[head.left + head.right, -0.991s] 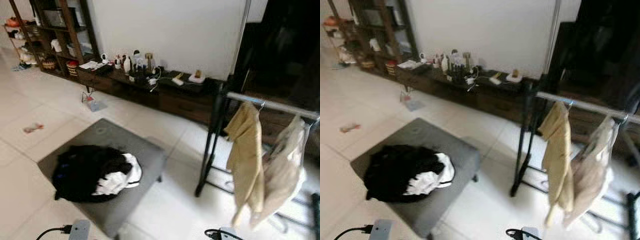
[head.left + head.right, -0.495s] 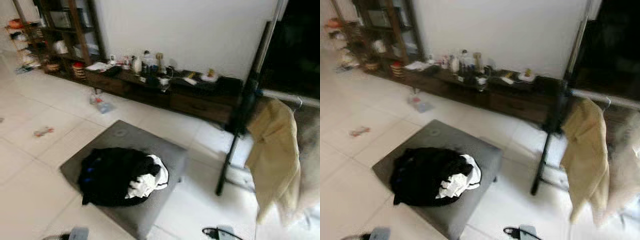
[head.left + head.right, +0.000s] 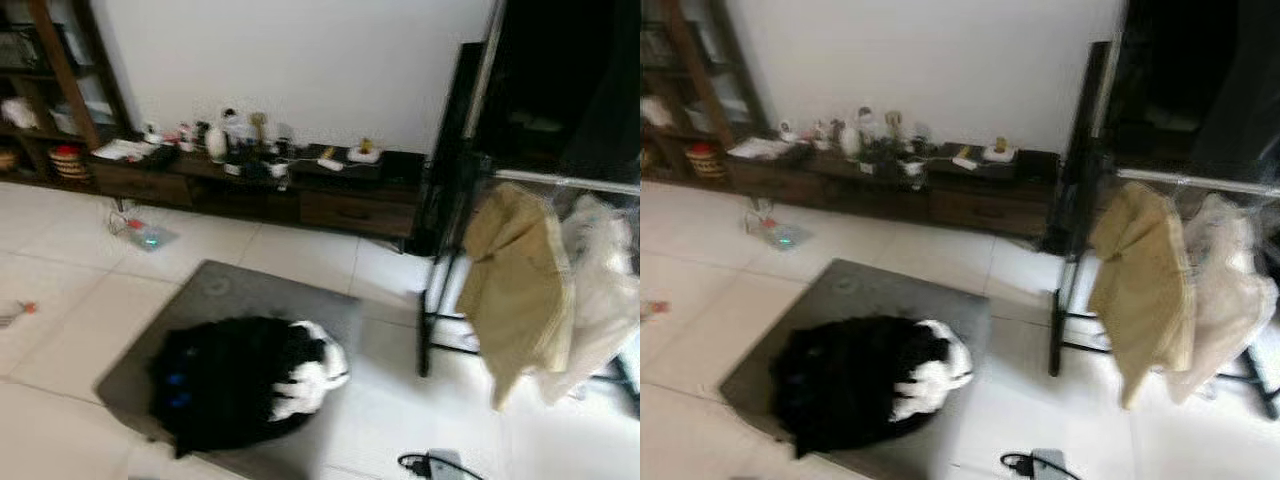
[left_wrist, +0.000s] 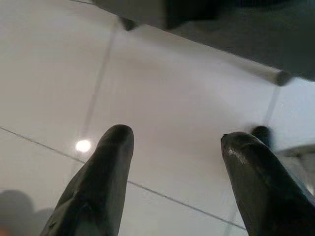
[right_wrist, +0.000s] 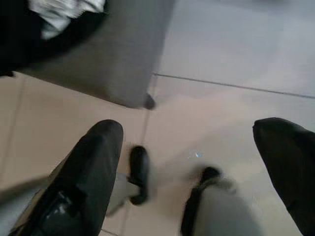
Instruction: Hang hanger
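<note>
- far left of the frame, a dark shelf unit (image 3: 60,90) and a low cabinet (image 3: 270,190) along the wall, its top cluttered with small bottles and bits; none of it matters to the job.
- lower left of centre, a grey ottoman (image 3: 235,300) on the pale tile floor (image 3: 60,320), and on it a heap of black and white clothes (image 3: 235,385); no hanger can be picked out in that pile, it's too soft and blurred to tell.
- left gripper (image 4: 174,142) points down at bare tile beside the ottoman's foot, fingers spread wide with nothing between them.
- right gripper (image 5: 189,142) also hangs low over the floor by the ottoman's corner, fingers wide apart and empty.
- right side of the frame, the clothes rack (image 3: 560,182) with its black upright and silver rail, a tan jacket (image 3: 515,285) and a cream garment (image 3: 600,290) hanging from it side by side.
- judging progress: two garments are up, but the robot carries nothing and stands well apart from both pile and rack, so the pick-up, the walk to the rail and the hooking-on all look left to do.
</note>
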### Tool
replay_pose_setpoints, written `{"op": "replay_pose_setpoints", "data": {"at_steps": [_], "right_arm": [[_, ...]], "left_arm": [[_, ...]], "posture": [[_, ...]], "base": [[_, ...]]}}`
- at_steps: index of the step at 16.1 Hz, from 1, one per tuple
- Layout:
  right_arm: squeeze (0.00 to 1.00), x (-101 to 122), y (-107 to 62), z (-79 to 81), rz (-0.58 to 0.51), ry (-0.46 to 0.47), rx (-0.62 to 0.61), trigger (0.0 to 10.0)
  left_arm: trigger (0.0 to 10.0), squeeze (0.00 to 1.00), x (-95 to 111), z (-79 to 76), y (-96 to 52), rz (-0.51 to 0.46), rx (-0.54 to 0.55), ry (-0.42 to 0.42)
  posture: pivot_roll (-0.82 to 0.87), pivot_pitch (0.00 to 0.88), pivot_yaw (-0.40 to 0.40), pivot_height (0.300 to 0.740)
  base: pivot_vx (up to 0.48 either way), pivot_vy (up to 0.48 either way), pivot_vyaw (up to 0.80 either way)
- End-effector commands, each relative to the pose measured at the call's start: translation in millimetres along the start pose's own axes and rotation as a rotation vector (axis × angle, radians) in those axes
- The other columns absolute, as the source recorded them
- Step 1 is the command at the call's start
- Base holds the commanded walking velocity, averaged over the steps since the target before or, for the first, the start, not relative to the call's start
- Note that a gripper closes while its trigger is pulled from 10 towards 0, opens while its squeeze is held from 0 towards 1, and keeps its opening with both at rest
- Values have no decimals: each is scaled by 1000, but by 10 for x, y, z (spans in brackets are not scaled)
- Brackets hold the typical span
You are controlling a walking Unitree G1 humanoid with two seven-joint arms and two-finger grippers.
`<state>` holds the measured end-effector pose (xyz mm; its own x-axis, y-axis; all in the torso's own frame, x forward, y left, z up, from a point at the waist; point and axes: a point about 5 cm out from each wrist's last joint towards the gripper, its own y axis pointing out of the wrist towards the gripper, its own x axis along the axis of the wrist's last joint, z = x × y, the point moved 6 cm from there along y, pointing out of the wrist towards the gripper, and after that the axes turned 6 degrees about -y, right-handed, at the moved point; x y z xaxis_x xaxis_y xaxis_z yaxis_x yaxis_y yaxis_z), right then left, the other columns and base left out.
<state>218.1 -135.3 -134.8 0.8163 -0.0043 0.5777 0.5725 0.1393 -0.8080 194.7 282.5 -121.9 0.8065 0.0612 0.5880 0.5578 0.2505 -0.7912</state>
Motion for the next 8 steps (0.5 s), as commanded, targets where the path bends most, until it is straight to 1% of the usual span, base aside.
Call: {"op": "replay_pose_setpoints", "data": {"at_steps": [1,4,7,8], "right_arm": [[0,-27,-18,-110,9,7,-27,10000],[0,-4,-13,-105,7,3,-27,10000],[0,-17,-16,-105,6,13,-27,10000],[0,-29,-18,-97,6,10,-23,10000]], "left_arm": [[10000,0,-24,-45,0,10,-12,-9],[10000,0,-23,-9,0,12,-3,-23],[10000,0,-3,-37,6,10,-9,-21],[10000,0,5,-51,8,8,-12,-21]], "posture": [[61,0,14,740],[57,1,17,740],[54,9,17,740],[61,14,17,740]], "base": [[0,480,-425],[0,480,-800],[0,480,-775],[0,480,0]]}}
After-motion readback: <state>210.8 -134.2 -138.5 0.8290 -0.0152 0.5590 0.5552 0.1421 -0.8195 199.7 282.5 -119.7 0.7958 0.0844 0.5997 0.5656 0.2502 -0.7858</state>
